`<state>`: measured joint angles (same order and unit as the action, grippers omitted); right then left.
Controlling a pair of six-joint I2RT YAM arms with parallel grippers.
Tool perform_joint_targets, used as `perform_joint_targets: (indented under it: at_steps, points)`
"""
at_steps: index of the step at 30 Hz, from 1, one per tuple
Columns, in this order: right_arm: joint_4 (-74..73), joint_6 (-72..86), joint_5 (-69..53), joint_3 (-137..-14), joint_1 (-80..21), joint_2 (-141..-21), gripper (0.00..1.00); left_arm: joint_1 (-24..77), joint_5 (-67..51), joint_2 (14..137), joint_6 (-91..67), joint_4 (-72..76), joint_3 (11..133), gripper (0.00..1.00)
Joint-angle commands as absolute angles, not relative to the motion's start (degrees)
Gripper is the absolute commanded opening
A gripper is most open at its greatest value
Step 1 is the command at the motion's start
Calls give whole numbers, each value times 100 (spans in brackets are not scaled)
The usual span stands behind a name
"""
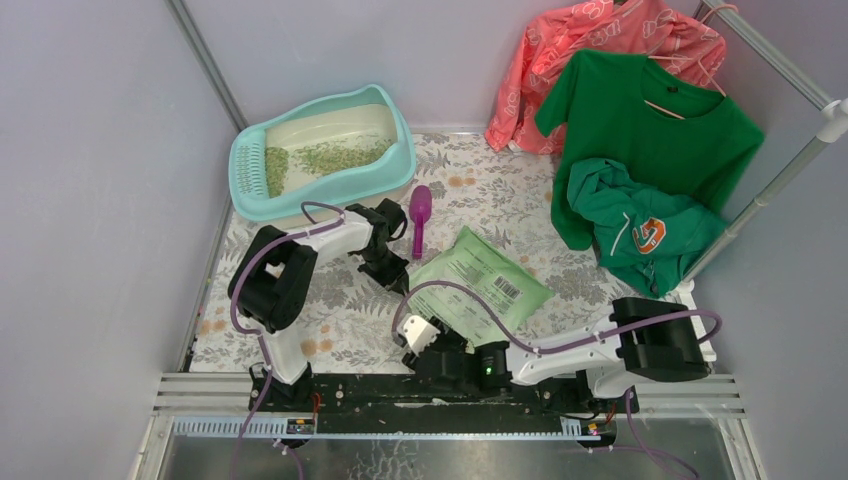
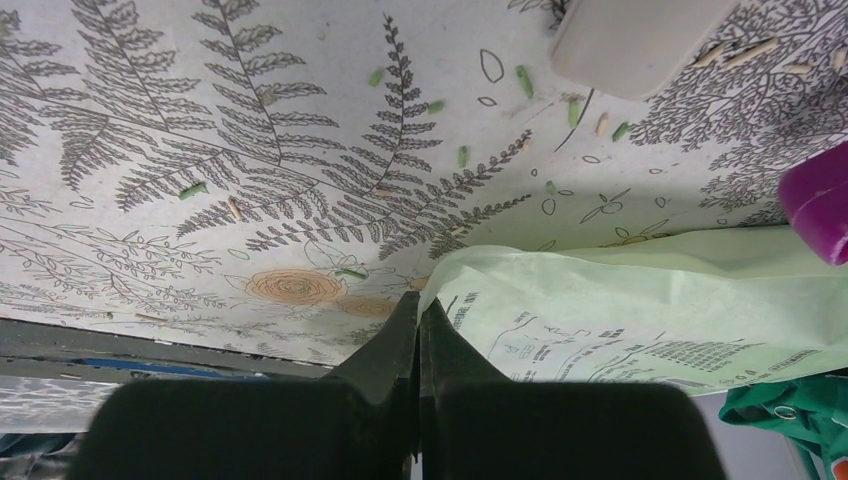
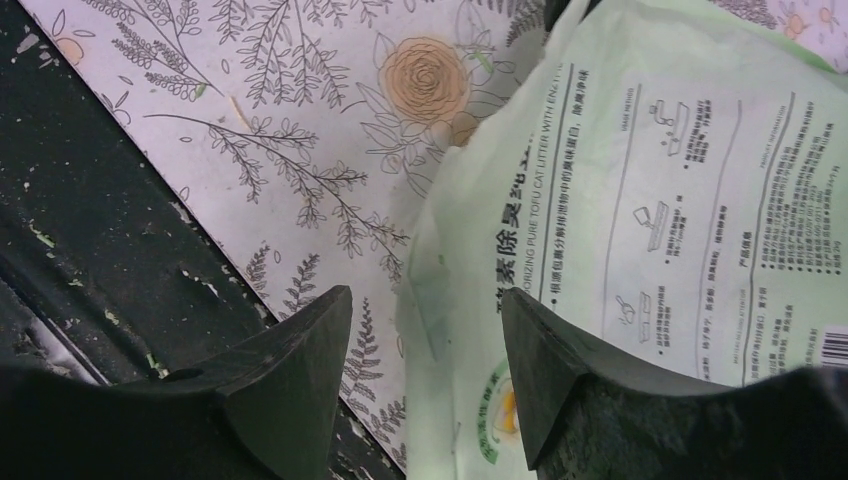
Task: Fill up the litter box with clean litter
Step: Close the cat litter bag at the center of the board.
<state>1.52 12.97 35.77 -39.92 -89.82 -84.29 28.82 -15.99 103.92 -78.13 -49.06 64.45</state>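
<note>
Your litter box (image 1: 404,152) sits at the far left of the table, and the clean litter (image 1: 335,155) lies as a thin patch across its basin, so I judge there is more to add. The litter is loose, light and quick to scatter. You cannot pinch it, so move it in the pale green bag (image 1: 480,275) or the purple scoop (image 1: 420,213). The bag looks soft, slack and slippery, so take it by a corner or edge. Only the top view shows the whole box. The right wrist view shows the right gripper (image 3: 425,300) with its fingers spread, the bag's edge between them, unclamped. The left gripper (image 2: 418,302) is pressed closed on the bag's corner. Both wrist cameras pick out stray pellets (image 2: 193,189) on the fern-print cover (image 2: 150,90).
</note>
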Motion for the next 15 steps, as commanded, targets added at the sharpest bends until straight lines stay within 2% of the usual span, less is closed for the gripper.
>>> perform_joint_targets:
  at_steps: [1,9,15]
  points:
    - [367,1306,3902,-4302,-9129,-8721,65,2839,-1713,10315,-7896,-5214,6378,0]
    - [-661,1694,4906,-4998,-9062,-9792,67,2839,-1750,10253,-7884,-5214,6312,0]
    - [-1032,2185,5167,-4872,-8776,-9869,56,2830,-1746,10256,-7843,-5216,6292,0]
